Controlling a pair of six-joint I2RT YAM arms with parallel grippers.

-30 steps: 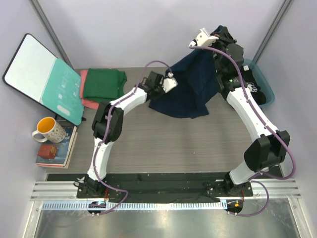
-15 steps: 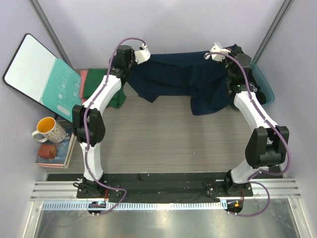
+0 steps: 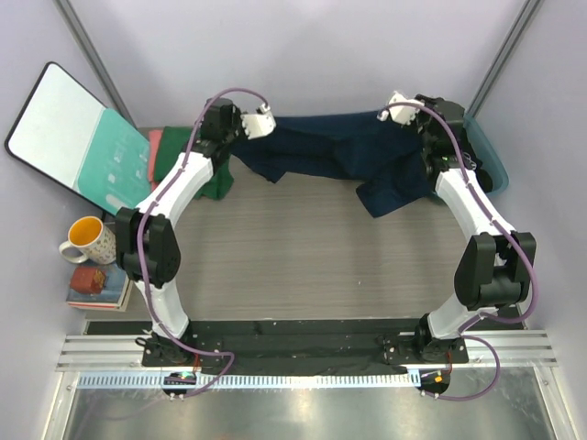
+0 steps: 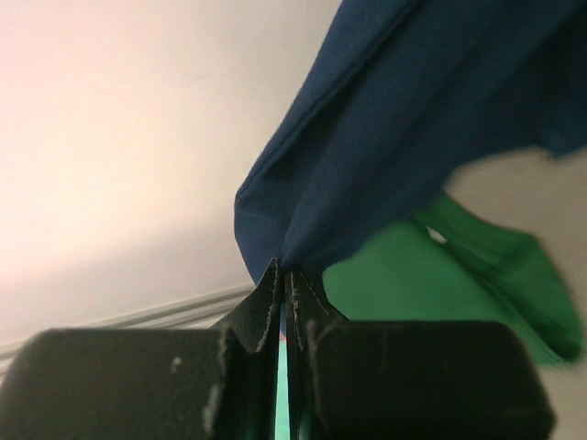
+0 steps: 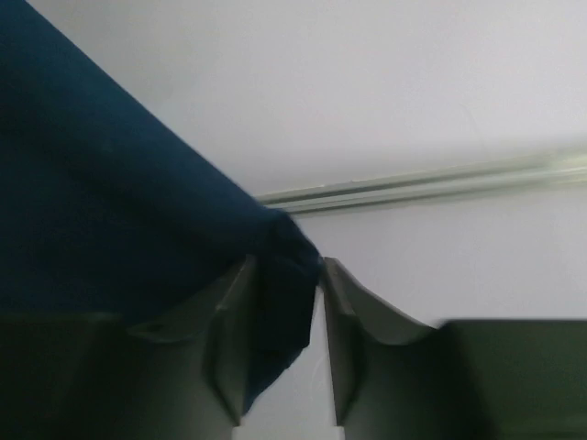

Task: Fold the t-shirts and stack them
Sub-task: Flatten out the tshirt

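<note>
A navy blue t-shirt (image 3: pixel 321 147) hangs stretched in the air between my two grippers at the back of the table. One corner is pinched in my left gripper (image 3: pixel 266 124), which is shut on it; the wrist view shows the navy cloth (image 4: pixel 413 137) rising from the closed tips (image 4: pixel 282 266). My right gripper (image 3: pixel 396 101) has the other corner. Its jaws (image 5: pixel 286 264) stand a little apart, and the navy cloth (image 5: pixel 92 202) lies loosely between them. A folded dark green t-shirt (image 3: pixel 172 151) (image 4: pixel 440 293) lies on a salmon-pink one (image 3: pixel 154 145) at back left, partly under my left arm.
A teal-and-white board (image 3: pixel 73 137) leans at the far left. A yellow-lined mug (image 3: pixel 87 240) and a stack of books (image 3: pixel 96 284) sit below it. A teal bin (image 3: pixel 491 165) stands at the back right behind my right arm. Walls close in behind both grippers.
My left gripper swung from the table's middle to the back left, pulling the navy shirt out wide. The right gripper dropped a good way and its jaws have parted.
</note>
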